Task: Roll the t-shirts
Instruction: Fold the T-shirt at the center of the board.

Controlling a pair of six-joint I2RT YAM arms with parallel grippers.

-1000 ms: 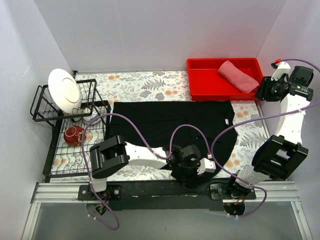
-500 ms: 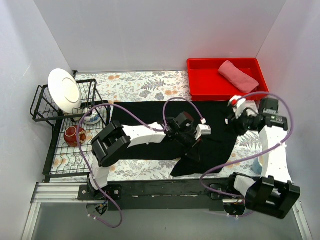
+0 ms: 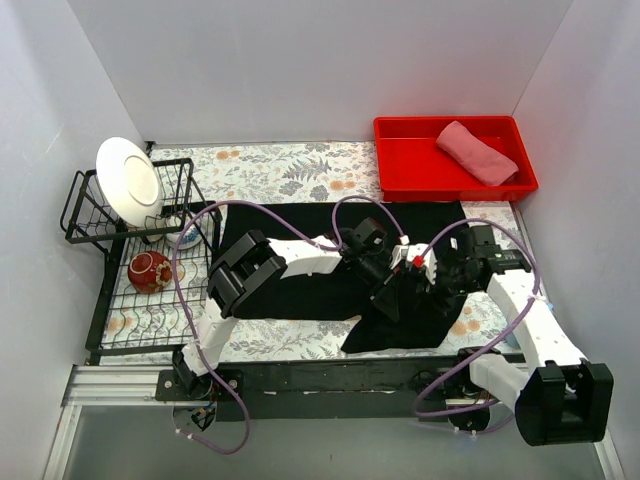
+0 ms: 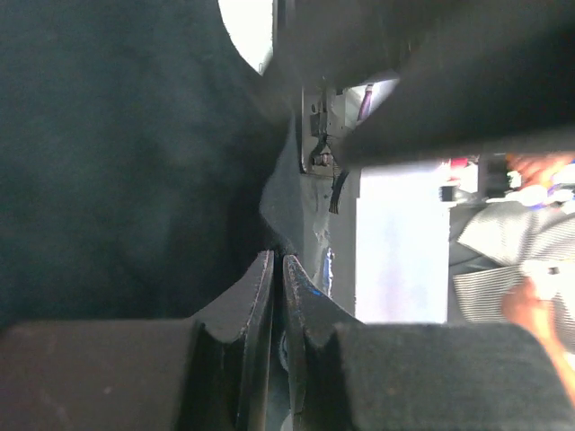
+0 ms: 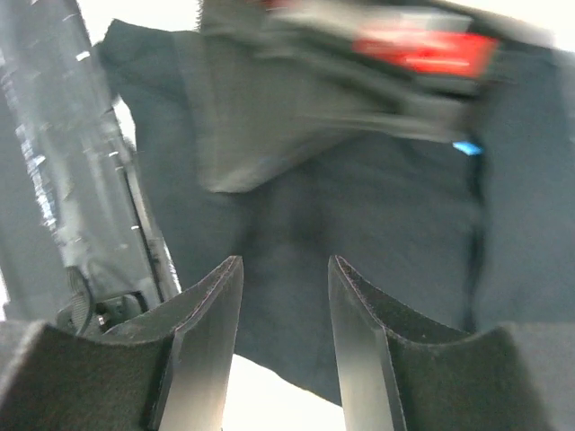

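currently the black t-shirt (image 3: 290, 225) is lying spread on the floral tablecloth (image 3: 280, 165), in front of the red bin (image 3: 405, 150) and reaching out past its left end in the overhead view. the part of the shirt nearest the arms' bases is bunching up into a raised, doubled-over flap. the left gripper (image 4: 276, 260) is hanging over that flap, on the near side of the red bin. its fingers are pressing almost together and pinching a thin fold of the black cloth between them. the right gripper (image 5: 285, 262) is hovering just beside it, below the red bin's right half, and pointing toward the left gripper. its jaws are standing roughly half apart and gripping nothing, with black cloth, some white tablecloth and the left gripper showing beyond them. the salmon-pink t-shirt (image 3: 478, 152) is resting bundled up inside the red bin, toward its right end, lying on a slant. well to the left of the red bin, a black wire dish rack (image 3: 120, 232) is holding a white plate (image 3: 128, 182) upright, with a red bowl (image 3: 148, 270) sitting on its near side.
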